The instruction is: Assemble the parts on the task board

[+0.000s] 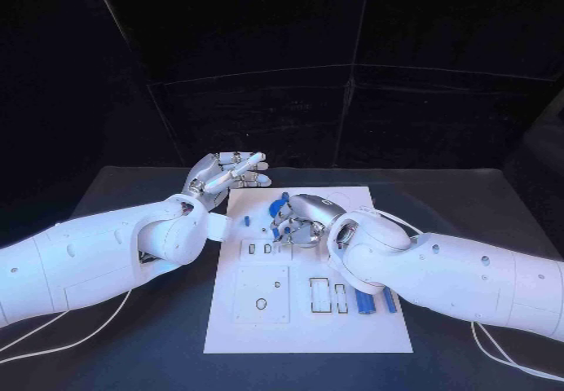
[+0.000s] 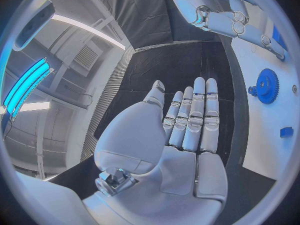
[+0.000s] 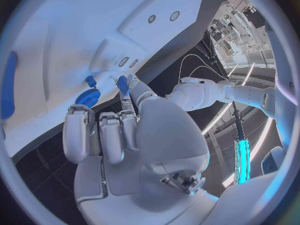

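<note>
Right hand: the right hand (image 1: 308, 218) hangs over the upper middle of the task board (image 1: 353, 326), palm down, fingers curled toward the plate. In the right wrist view a small blue part (image 3: 123, 84) sits at the tip of one finger and the thumb (image 3: 142, 91), apparently pinched between them; the other fingers (image 3: 100, 135) lie side by side, bent.

Held piece: the small blue part is over the white plate and a blue gear (image 3: 88, 97); whether it touches the board cannot be told.

Blue gear: a toothed blue wheel resting on the board below the right hand's fingertips, with a small blue knob (image 3: 91, 81) next to it. The left wrist view shows the same gear (image 2: 267, 86) flat on the plate.

Left hand: the left hand (image 1: 228, 174) is at the far left corner of the board, above the dark surface (image 1: 129, 195), fingers stretched out straight and close together, thumb apart. It holds nothing and touches no part.

Task board: a white plate lying lengthwise in the middle of the surface, with rectangular cut-outs and small holes.

Other parts: two long blue bars (image 1: 367, 301) lie near the right edge of the board, beside narrow slots and partly under the right forearm. Another small blue piece (image 2: 286, 131) lies on the plate, apart from the gear.

Surface: black, carrying the board; white cables trail at both near corners.
</note>
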`<state>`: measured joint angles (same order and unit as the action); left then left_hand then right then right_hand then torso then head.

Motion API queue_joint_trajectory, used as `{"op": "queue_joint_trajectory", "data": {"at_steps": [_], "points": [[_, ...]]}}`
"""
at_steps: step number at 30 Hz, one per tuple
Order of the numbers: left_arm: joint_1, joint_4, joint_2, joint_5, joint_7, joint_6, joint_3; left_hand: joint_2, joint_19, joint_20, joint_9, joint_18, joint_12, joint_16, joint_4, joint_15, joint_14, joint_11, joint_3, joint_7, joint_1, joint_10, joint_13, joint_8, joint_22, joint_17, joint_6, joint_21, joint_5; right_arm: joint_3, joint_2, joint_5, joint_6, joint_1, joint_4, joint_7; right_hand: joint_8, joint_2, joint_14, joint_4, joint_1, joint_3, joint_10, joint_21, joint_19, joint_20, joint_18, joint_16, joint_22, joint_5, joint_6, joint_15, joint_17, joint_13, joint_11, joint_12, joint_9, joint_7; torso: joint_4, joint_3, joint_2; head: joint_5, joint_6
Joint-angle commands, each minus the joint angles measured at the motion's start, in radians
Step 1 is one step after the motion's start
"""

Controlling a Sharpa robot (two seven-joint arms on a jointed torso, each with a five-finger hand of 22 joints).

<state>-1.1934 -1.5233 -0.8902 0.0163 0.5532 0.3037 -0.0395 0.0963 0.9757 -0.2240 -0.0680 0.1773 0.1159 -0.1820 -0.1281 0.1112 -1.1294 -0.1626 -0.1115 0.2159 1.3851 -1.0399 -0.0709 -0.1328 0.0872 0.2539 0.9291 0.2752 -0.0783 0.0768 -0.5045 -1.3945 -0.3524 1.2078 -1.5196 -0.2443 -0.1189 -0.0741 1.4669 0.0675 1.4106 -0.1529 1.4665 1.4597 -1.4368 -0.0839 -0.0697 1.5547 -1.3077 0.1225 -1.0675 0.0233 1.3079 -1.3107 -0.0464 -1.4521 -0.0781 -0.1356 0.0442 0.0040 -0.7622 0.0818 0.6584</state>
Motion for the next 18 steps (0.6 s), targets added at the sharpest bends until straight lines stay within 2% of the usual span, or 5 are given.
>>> {"op": "queue_joint_trajectory", "data": {"at_steps": [1, 18], "points": [[-0.002, 0.0, 0.002, -0.001, 0.013, -0.007, 0.001, 0.006, 0.007, 0.001, 0.001, 0.007, -0.007, 0.002, 0.004, 0.0, -0.007, 0.001, 0.0, -0.001, 0.002, -0.007, 0.0, 0.005, -0.001, 0.002, 0.005, -0.006, -0.005, 0.001, 0.007, -0.04, 0.03, 0.0, 0.002, -0.031, -0.004, 0.0, 0.097, -0.002, -0.008, -0.007, 0.014, 0.001, -0.003, 0.005, 0.016, 0.003, -0.006, 0.003, -0.02, 0.006, 0.234, -0.148, 0.006, 0.002, -0.001, 0.012, 0.001, 0.0002, 0.0, 0.002, 0.002], [-0.003, 0.002, 0.004, -0.001, 0.012, -0.008, 0.001, 0.006, 0.007, 0.001, 0.001, 0.007, -0.007, 0.002, 0.004, 0.0, -0.007, 0.001, 0.0, -0.001, 0.002, -0.007, 0.0, 0.005, -0.001, 0.002, 0.005, -0.006, -0.005, 0.004, 0.032, -0.05, 0.062, -0.011, 0.028, -0.037, -0.004, 0.004, 0.097, -0.003, -0.013, -0.007, 0.013, 0.0, -0.002, 0.005, 0.016, 0.003, -0.004, 0.004, -0.021, 0.006, 0.232, -0.147, 0.006, 0.003, -0.001, 0.012, 0.0017, 0.0006, 0.0, 0.01, 0.013]]}}
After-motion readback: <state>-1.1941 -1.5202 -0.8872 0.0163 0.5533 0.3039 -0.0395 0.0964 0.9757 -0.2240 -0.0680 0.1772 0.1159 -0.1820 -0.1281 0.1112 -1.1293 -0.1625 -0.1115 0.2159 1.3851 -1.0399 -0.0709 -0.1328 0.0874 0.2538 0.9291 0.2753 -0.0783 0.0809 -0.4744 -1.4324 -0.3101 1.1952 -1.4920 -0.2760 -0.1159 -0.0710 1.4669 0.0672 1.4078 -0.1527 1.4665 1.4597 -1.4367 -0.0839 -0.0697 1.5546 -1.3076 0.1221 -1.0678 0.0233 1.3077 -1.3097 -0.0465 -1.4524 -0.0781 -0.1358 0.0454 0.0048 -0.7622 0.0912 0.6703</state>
